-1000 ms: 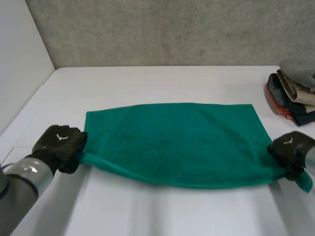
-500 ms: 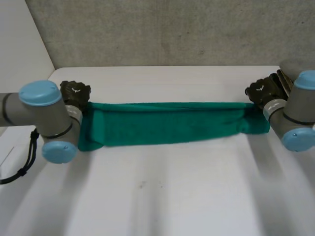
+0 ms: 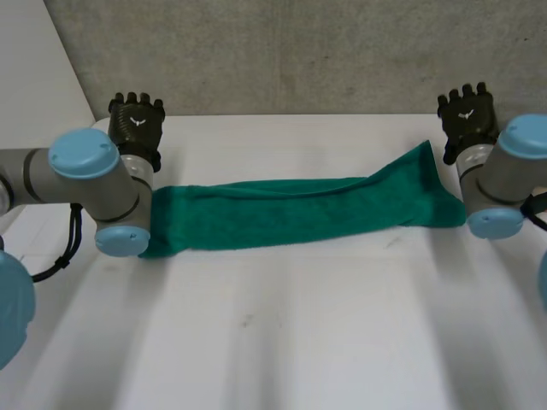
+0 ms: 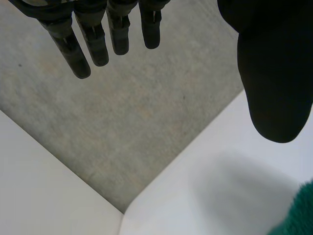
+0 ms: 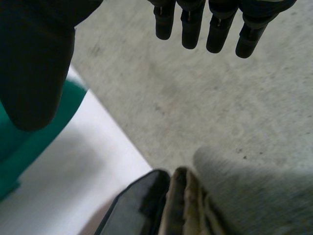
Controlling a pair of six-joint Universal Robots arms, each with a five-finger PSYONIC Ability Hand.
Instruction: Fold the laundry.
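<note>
A green towel [image 3: 291,213] lies folded into a long narrow strip across the middle of the white table [image 3: 282,342]. Its right end [image 3: 419,171] rides up in a loose peak. My left hand [image 3: 137,124] hovers above the strip's left end, back toward the wall, fingers straight and apart, holding nothing. My right hand [image 3: 467,120] stands the same way above the right end. In the left wrist view the straight fingers [image 4: 93,44] point at the wall, with a towel corner [image 4: 298,215] below the thumb. The right wrist view shows spread fingers [image 5: 195,24] and the towel [image 5: 29,142] under the thumb.
A pile of folded clothes [image 5: 195,205] sits by the wall beyond my right hand. The grey concrete wall [image 3: 299,51] closes the table's far side, and a white side wall [image 3: 34,102] stands on the left. My arms' wrists [image 3: 85,162] [image 3: 521,141] hang over the towel's ends.
Both hands carried the towel's near edge over to the far edge, let go and rose with fingers spread. The towel went from a wide sheet to a narrow folded strip.
</note>
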